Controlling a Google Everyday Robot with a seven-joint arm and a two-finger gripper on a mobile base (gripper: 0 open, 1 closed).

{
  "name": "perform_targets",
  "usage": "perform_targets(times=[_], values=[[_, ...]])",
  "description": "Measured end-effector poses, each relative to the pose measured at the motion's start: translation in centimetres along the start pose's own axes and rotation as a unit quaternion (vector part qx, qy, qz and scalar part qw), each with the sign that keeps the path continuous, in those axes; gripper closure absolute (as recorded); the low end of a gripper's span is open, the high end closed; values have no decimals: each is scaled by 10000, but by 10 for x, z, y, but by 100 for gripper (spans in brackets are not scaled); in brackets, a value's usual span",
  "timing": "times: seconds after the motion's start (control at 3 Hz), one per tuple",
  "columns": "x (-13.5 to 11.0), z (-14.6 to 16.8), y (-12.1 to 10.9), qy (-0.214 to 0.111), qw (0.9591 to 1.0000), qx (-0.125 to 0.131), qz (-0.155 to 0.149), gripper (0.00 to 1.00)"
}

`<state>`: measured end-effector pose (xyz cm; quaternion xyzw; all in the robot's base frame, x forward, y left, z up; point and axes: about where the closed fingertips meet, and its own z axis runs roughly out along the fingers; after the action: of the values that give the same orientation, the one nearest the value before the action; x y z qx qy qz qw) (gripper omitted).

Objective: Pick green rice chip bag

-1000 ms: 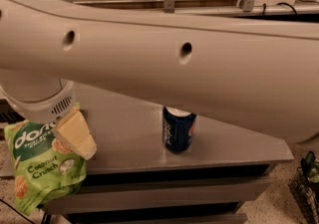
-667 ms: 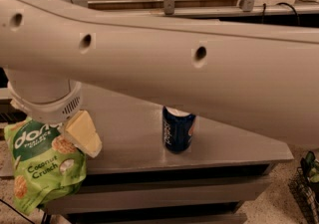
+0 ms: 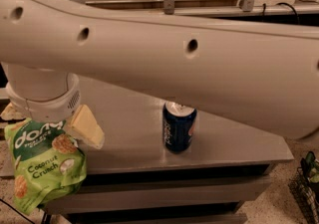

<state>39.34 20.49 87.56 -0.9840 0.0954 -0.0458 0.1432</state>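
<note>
The green rice chip bag (image 3: pixel 42 166) is a light-green pouch with white "dang" and "Coconut Crunch" lettering. It sits at the front left corner of the grey table (image 3: pixel 134 133), with its lower part hanging past the edge. My gripper (image 3: pixel 47 122) is right above the bag's top, below the round white wrist. One cream finger (image 3: pixel 85 127) shows to the right of the bag's top and the other finger (image 3: pixel 10 112) to its left. The fingers stand apart, astride the top of the bag.
A blue soda can (image 3: pixel 179 127) stands upright mid-table, right of the bag. My large white arm link (image 3: pixel 189 49) crosses the whole upper view. Shelves lie under the tabletop. A dark wire basket (image 3: pixel 306 188) sits on the floor at lower right.
The arm link has swung slightly and the wrist has turned a little in place over the bag. The bag and the can have not moved.
</note>
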Motion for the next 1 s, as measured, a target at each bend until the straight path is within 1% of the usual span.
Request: perform_targets(times=[0.33, 0.67, 1.0], values=[[2, 11, 1, -56, 9997, -190, -165, 0], [-1, 20, 1, -137, 9980, -329, -514, 0], [-7, 29, -1, -296, 9945, -324, -949, 0]])
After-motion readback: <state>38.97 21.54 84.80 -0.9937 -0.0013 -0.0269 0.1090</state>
